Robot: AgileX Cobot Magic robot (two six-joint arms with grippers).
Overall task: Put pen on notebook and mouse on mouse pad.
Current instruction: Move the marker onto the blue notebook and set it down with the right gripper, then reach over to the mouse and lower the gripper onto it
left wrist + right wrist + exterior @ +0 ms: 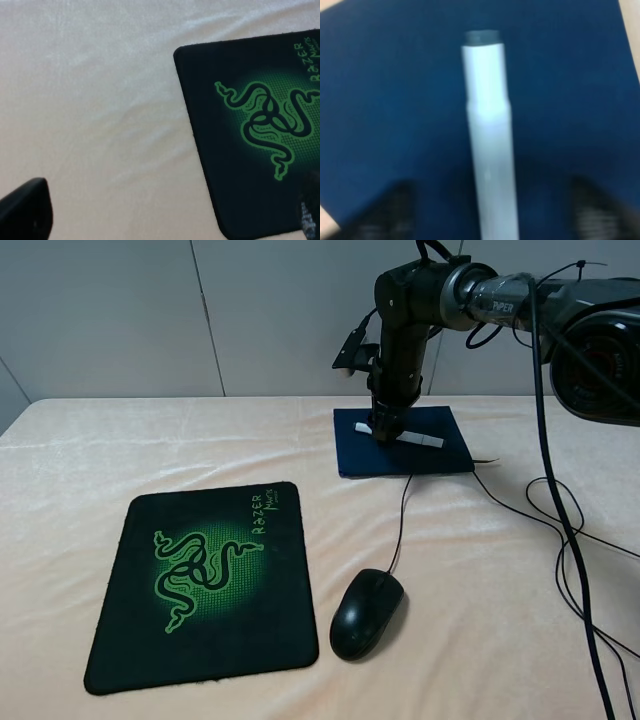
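Right wrist view: I see pen [489, 150] flat on notebook [380, 100], long axis running between jaws of right gripper [492, 205]; jaws spread, no contact; dark end pointing away.

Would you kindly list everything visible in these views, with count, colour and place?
pen: one, white, lying on the notebook.
notebook: one, navy, far right of the table.
mouse: one, black, on the cloth right of the mouse pad.
mouse cable: one, black, running from the mouse towards the notebook.
mouse pad: one, black with green snake logo, near left.
table: one, cream cloth cover.
right gripper: one, black, over the pen, jaws open.
left gripper: one, black, by the mouse pad's edge, jaws open.
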